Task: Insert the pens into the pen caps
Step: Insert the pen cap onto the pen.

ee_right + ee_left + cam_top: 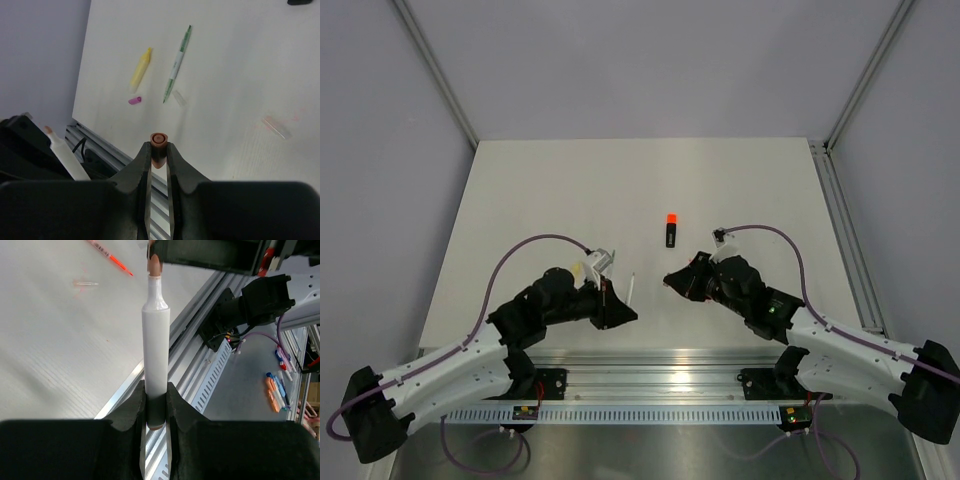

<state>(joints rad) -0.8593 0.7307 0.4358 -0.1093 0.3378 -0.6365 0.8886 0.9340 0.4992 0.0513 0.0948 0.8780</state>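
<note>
White pen point(155, 340): likely light, slick; tail clamped in my left gripper point(155, 392).
Brown cap point(159, 140): tiny, pinched by my right gripper point(159, 150).

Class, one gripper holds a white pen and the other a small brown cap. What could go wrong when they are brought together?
1. The left gripper pinches the white pen only near its rear end, so a push on the tip may tilt it or slide it back.
2. The right gripper holds the brown cap at its fingertips; an off-centre push could twist it out.
</note>
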